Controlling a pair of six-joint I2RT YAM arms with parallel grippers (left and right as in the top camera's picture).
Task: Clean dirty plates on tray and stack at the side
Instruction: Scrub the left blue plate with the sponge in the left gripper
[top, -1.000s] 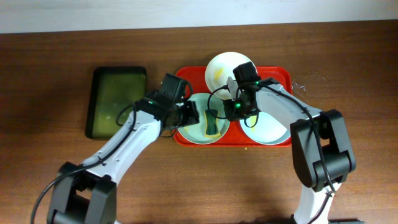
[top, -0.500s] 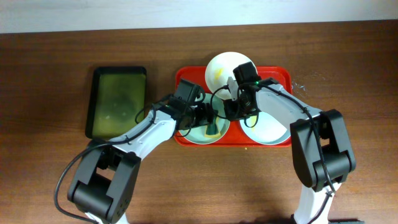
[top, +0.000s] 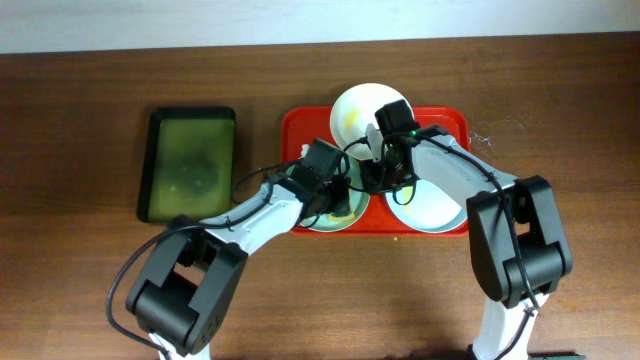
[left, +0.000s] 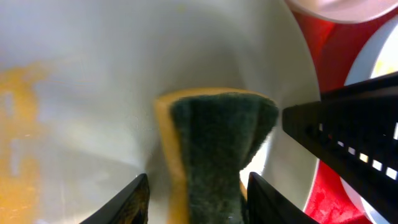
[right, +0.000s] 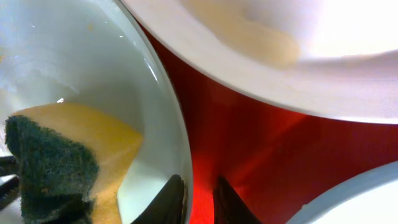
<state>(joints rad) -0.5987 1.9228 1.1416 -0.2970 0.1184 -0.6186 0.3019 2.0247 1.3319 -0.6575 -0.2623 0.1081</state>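
The red tray (top: 455, 125) holds three plates. The left pale blue plate (top: 330, 226) has a yellow smear and a yellow-and-green sponge (top: 343, 207) in it. My left gripper (top: 335, 200) is open, with a finger on each side of the sponge (left: 217, 143) over this plate (left: 81, 50). My right gripper (top: 372, 180) is slightly open around that plate's right rim (right: 180, 155), one finger inside and one over the tray (right: 261, 162). The white plate (top: 358, 108) with a yellow smear is at the tray's back. The other pale plate (top: 430, 208) is at the front right.
A dark green-black tray (top: 188, 165) lies on the wooden table left of the red tray. Both arms crowd the middle of the red tray. My right gripper shows as a black shape at the right of the left wrist view (left: 348, 143).
My left gripper has moved right from the tray's left edge to over the left plate and now straddles the sponge. My right gripper has barely moved.
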